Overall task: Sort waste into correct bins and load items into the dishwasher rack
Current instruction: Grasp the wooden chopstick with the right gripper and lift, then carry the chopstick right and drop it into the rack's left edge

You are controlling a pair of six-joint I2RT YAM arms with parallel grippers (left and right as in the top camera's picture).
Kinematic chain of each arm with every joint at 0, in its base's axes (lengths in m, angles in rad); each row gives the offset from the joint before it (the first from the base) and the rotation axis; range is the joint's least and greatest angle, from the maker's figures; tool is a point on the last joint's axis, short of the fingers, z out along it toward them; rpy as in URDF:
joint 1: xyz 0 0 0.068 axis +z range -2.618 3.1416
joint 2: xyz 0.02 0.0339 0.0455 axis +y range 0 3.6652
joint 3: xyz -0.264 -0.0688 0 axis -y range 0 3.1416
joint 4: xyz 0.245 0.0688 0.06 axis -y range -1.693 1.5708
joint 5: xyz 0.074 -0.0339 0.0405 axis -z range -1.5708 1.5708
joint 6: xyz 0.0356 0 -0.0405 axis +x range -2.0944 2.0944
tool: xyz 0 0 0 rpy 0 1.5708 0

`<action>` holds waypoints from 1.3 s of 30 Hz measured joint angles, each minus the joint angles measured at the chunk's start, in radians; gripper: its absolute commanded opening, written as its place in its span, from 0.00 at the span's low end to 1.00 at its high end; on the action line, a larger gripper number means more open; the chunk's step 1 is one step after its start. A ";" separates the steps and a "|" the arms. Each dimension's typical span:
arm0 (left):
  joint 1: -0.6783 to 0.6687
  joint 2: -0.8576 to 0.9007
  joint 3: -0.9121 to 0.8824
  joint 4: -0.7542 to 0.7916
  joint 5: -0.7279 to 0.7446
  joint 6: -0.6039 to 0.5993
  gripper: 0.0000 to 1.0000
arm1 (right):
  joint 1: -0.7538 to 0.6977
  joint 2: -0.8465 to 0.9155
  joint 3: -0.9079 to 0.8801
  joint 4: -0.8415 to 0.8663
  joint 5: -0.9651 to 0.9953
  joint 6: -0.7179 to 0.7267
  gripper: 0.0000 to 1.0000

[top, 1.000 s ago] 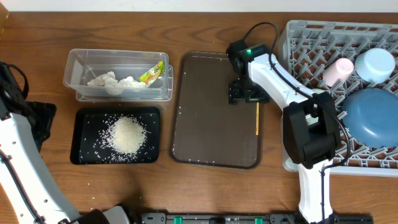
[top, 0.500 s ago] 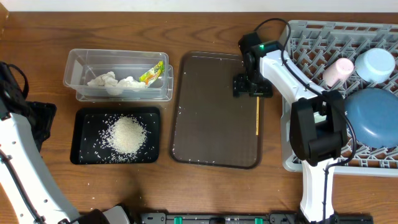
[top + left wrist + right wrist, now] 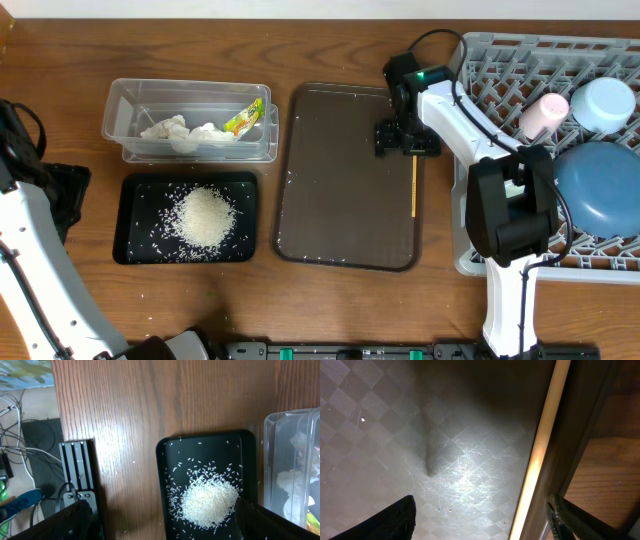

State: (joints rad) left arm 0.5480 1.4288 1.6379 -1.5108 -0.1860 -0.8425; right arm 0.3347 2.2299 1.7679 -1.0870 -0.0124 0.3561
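Noting right jaws apart over the brown tray, wooden stick between them, we see left jaws wide apart near the black tray.

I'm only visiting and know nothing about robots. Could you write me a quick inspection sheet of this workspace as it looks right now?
Surface: wooden table, with a brown serving tray in the middle.
Job's things: clear tub holds tissue wads and wrapper; black tray holds rice; rack holds pink cup, light blue bowl and dark blue bowl; wooden stick lies along the brown tray's right edge.
Clutter: stray grains on the brown tray.
Grippers: left gripper open, empty; right gripper open, empty, at the stick's top end.
Cables: black cable loops on the right arm.
Surroundings: loose wires past the table edge.
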 measured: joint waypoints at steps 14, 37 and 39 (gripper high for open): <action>0.000 0.000 0.000 0.000 0.000 0.000 0.94 | 0.003 -0.019 -0.120 0.135 -0.002 0.003 0.63; 0.000 0.000 0.000 0.000 0.000 0.000 0.94 | -0.054 -0.016 0.114 -0.087 -0.071 0.024 0.01; 0.000 0.000 0.000 0.000 0.000 0.000 0.94 | -0.083 -0.016 0.183 -0.134 -0.090 -0.007 0.01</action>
State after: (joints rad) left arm 0.5480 1.4288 1.6379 -1.5108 -0.1860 -0.8425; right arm 0.2520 2.2135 1.9514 -1.2209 -0.1028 0.3492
